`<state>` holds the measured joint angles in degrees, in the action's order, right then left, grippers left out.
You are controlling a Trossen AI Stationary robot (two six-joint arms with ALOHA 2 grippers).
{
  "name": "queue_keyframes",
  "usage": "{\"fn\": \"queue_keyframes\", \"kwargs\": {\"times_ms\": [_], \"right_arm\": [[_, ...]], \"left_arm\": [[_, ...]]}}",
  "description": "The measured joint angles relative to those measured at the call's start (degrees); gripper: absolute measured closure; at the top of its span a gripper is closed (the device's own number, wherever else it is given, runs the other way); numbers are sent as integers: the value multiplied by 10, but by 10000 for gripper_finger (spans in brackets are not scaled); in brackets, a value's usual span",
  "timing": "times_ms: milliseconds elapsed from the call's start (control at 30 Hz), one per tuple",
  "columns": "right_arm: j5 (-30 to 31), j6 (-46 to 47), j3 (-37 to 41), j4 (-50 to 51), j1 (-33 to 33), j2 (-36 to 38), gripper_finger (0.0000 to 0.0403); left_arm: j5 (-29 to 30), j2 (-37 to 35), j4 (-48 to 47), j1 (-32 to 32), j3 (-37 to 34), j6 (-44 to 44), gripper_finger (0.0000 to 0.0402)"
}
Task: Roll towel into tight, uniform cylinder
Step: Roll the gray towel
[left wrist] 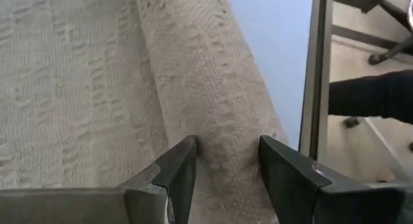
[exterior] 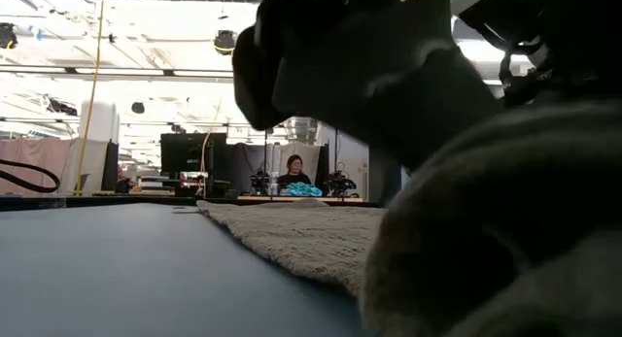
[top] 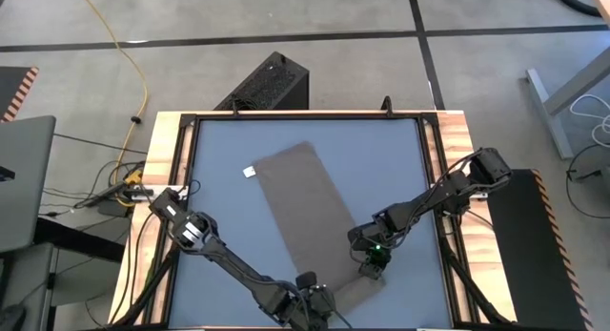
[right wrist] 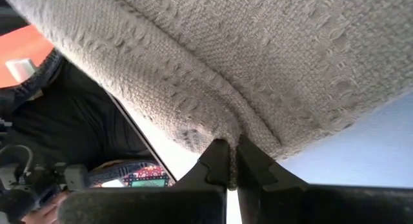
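A black box [top: 270, 84] stands on the floor at twelve o'clock beyond the table [top: 391, 140], a yellow cable [top: 125, 54] trails at ten o'clock, and a seated person [exterior: 293, 169] shows far behind.

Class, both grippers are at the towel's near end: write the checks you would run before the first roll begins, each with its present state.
1. Right gripper shut on the towel edge: ok.
2. Left gripper has a fold of towel between its fingers: ok; grip firmness: cannot tell.
3. Rest of towel lies flat on the table: ok.
4. White tag at far corner, away from both grippers: ok.
5. Near edge lifted evenly: cannot tell.
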<state>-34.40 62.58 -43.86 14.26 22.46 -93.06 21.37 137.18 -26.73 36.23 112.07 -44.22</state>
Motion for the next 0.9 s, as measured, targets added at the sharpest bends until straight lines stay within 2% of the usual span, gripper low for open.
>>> {"fn": "queue_keyframes", "kwargs": {"times_ms": [100,167,367,567,733,900], "right_arm": [[0,0,0,0,0,0,373],[0,-8,0,0,0,0,371],[-1,-33,0,2,0,0,341],[-30,-74,0,7,-5,5,307],[-31,-96,-1,29,-8,15,292],[-25,-130,-1,108,-14,46,290]], "left_arm": [[0,0,2,0,0,1,254],[1,0,7,0,0,4,275],[3,-1,17,0,0,9,387],[-34,-1,36,-3,0,16,399],[-58,-1,36,-7,0,15,400],[-85,-1,50,-14,-8,23,401]]}}
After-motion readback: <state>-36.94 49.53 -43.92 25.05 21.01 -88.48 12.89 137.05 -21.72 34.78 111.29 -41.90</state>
